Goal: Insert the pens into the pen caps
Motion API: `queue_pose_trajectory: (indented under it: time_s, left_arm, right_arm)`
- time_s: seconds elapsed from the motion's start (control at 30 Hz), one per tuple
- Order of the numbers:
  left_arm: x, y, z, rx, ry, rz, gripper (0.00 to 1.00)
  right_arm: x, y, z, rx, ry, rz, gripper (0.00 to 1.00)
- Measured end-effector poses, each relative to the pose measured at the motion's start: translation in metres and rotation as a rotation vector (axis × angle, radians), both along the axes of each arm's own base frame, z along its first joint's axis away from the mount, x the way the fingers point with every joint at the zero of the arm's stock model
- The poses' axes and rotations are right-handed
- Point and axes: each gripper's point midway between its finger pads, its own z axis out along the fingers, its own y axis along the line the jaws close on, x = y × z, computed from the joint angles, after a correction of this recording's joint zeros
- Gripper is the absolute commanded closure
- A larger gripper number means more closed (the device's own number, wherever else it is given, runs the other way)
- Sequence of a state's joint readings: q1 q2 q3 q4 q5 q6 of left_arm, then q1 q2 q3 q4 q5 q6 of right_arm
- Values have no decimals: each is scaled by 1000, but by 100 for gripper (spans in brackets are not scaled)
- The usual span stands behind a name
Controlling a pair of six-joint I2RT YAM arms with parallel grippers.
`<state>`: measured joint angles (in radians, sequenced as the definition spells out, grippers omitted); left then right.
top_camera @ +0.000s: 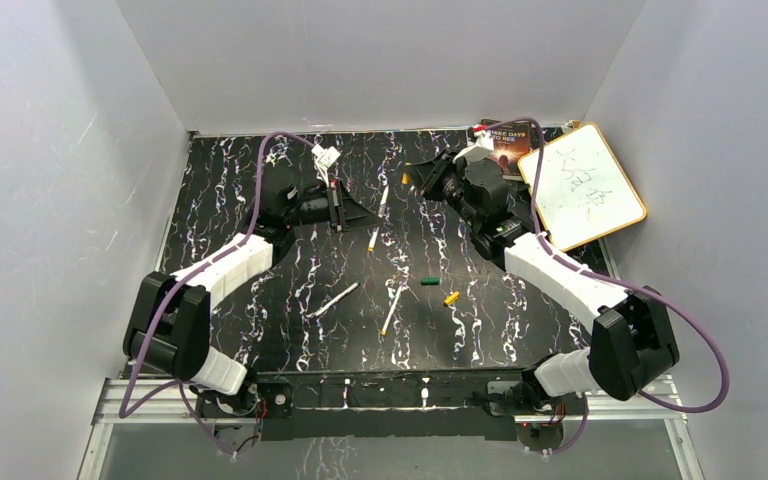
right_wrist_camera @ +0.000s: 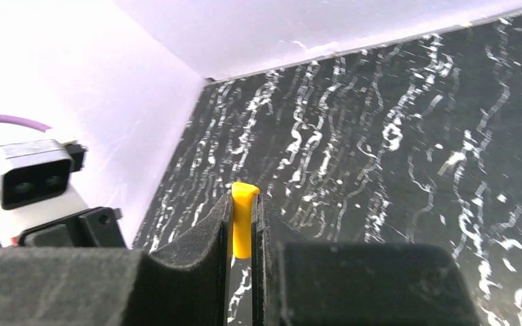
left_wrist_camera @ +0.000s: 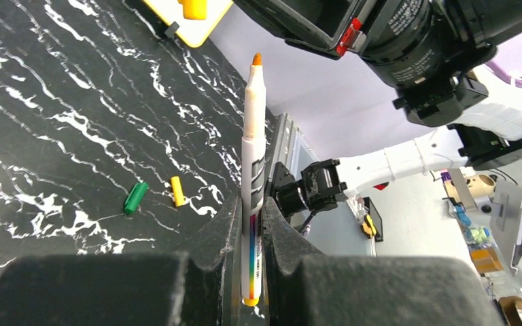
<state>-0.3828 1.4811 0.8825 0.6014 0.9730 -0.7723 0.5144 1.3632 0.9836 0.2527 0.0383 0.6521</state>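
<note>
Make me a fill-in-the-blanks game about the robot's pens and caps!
The pen in the left gripper has an ___ tip.
The cap in the right gripper is ___.
On the table, the other loose cap beside the loose yellow cap is ___.
Missing words: orange, yellow, green.

On the black marbled worktop (top_camera: 290, 340), one thin whitish marker pen (top_camera: 337, 299) lies left of a second whitish pen (top_camera: 393, 310). Right of both lie a stubby green plastic cap (top_camera: 428, 281) and, nearer, a stubby yellow plastic cap (top_camera: 451, 298). Behind them, a third whitish pen (left_wrist_camera: 253, 122) sits in the left end effector (left_wrist_camera: 250, 204), a second yellow cap (right_wrist_camera: 243, 231) in the right end effector (right_wrist_camera: 242, 204).
</note>
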Motion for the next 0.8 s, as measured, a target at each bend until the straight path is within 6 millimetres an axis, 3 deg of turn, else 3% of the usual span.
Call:
queue_pose_trajectory:
  time_s: [0.33, 0.8]
  left_arm:
    - [-11, -8, 16, -53, -26, -62, 100]
    - [-9, -10, 10, -54, -9, -65, 100]
  right_arm:
    - [-6, 21, 33, 85, -107, 117, 100]
    - [-12, 25, 44, 118, -133, 150, 100]
